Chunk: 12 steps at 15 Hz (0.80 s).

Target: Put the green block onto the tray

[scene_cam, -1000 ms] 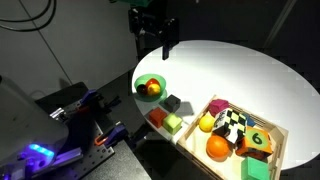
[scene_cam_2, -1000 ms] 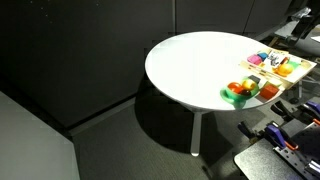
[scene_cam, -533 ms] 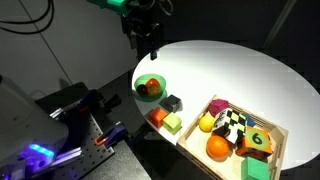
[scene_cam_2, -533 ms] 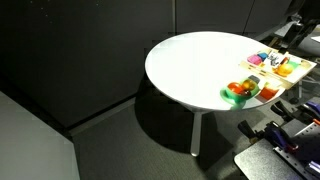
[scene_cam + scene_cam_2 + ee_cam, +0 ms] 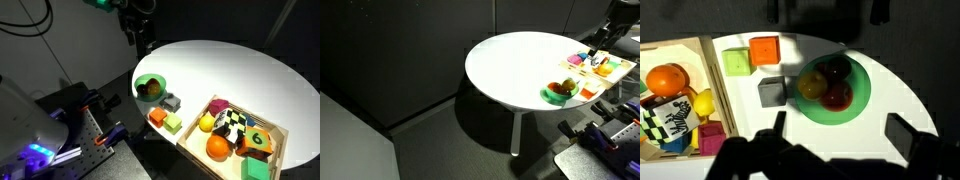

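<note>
A small medium-green cube, likely the green block, sits at the bottom edge of an exterior view, inside the near corner of the light-wood tray. Only a sliver of it is in the wrist view. The tray holds an orange, a lemon, a checkered block and an orange block marked "6". The tray's rim also shows in the wrist view. My gripper is open and empty. It hangs high above the table's edge, over the green bowl, far from the tray. In the wrist view its fingers straddle bare table below the bowl.
The green bowl holds fruit. Beside it lie a grey cube, an orange block and a lime cube, between bowl and tray. The round white table drops off just beyond the bowl.
My gripper has moved down and away from the tray side, towards the table's edge above the bowl. The blocks, bowl and tray have not moved.
</note>
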Tool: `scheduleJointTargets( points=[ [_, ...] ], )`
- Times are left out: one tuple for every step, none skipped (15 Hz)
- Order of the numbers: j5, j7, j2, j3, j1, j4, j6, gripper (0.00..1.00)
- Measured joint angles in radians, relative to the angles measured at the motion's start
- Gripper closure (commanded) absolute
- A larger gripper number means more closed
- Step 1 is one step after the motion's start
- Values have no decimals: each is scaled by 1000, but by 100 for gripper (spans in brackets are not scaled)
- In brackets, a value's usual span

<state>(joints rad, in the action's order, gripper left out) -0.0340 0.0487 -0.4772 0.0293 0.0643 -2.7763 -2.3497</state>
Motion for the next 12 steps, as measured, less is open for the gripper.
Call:
scheduleJointTargets(
  points=[
    [0, -20, -3, -13, 0, 1, 0, 0],
    [0, -36, -8, -24, 0, 2, 3, 0],
    [0, -49, -16, -34, 0, 2, 9, 0],
    [0, -57, -26, -42, 0, 3, 23, 0],
    [0, -62, -38, -49, 0, 3, 44, 0],
    [0, -65, -52, -55, 0, 4, 70, 0],
    [0, -65, -69, -60, 0, 4, 99, 0],
    [0, -65, -86, -63, -1, 4, 129, 0],
    [0, -65, -104, -65, -1, 4, 160, 0],
    [0, -65, -122, -66, -2, 4, 189, 0],
    [0, -65, -140, -67, -5, 4, 217, 0],
    [0, -65, -157, -67, -8, 4, 243, 0]
  ],
)
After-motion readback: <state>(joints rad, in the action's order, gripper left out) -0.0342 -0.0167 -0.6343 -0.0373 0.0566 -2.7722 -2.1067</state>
